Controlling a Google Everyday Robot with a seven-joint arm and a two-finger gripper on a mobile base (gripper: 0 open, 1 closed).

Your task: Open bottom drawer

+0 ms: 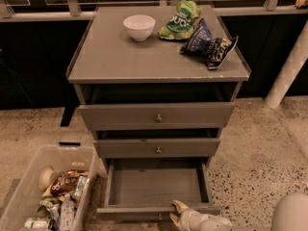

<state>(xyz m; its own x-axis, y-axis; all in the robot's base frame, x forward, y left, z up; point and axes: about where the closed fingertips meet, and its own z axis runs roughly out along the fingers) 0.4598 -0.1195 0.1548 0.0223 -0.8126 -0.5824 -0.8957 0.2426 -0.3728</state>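
The bottom drawer (156, 186) is the lowest of three grey drawers in the cabinet. It stands pulled far out, and its plain grey inside shows with nothing in it. Its slim front panel (139, 211) is at the bottom of the view; the knob shows small. My gripper (176, 214) is at the bottom edge, right of centre, its pale fingers at the drawer's front panel. The middle drawer (157, 147) and top drawer (156, 115) are each pulled out a little, with small round knobs at centre.
On the cabinet top (115, 57) are a white bowl (139, 27), a green snack bag (178, 20) and a dark blue snack bag (209, 44). A clear bin (29, 186) with snacks and cans stands on the floor at the left. A white post (288, 66) is at the right.
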